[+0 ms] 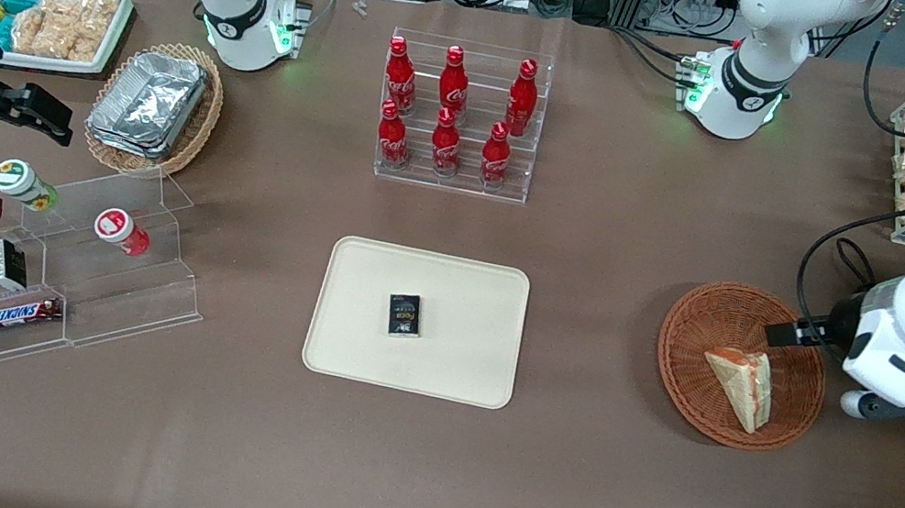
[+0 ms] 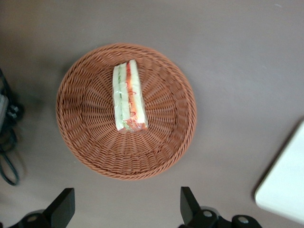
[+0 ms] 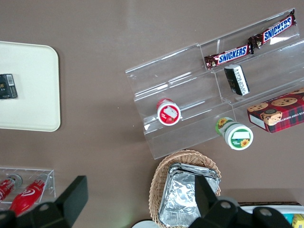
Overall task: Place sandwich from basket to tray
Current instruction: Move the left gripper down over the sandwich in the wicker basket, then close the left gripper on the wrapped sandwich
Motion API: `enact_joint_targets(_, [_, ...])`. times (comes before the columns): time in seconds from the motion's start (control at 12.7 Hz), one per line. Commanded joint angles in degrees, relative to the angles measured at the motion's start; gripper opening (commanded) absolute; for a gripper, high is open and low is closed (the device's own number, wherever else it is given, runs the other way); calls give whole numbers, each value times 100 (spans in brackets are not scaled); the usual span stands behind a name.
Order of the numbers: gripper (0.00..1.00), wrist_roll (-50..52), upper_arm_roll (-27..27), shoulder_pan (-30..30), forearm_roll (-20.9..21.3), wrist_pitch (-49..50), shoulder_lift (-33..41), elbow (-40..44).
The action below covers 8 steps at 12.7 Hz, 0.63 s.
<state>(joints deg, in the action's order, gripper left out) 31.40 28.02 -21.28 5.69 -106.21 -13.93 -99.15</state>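
Brown table, cluttered, seen from the front.

Sandwich [image 1: 740,385] on its side in the basket [image 1: 706,322], near the working-arm edge of the table; filling edge up in the wrist view [image 2: 128,96]. Long axis running from the basket's middle toward the rim nearer the front camera, slightly slanted. Basket [image 2: 80,137] otherwise bare.

Gripper [image 2: 124,209] above the basket, looking straight down, not over the wedge itself but offset past one basket rim; well clear of the bread, no contact. Fingers [image 2: 64,206] spread wide, nothing between them. Finger line roughly across the wedge's long axis, so likely little wrist turn needed; mainly a shift over the sandwich, then a descent to pinch the bread faces.

Left arm reaching in from the working-arm edge, wrist bulk partly over the basket's rim in the front view.

Tray [image 1: 343,346] at the table's middle, well apart from the basket, carrying a small dark box [image 1: 403,315] near its centre; bare tray around it for the drop.
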Motion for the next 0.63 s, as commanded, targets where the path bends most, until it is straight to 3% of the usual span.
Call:
enact_joint_targets(0.0, [100, 779, -85, -244, 81, -740, -231, -456])
enact_joint_targets(0.31, [100, 841, -420, -245, 81, -1269, -855, -465])
enact_joint_targets(0.55, [100, 1639, -438, -140, 281, -1437, -1111, -465])
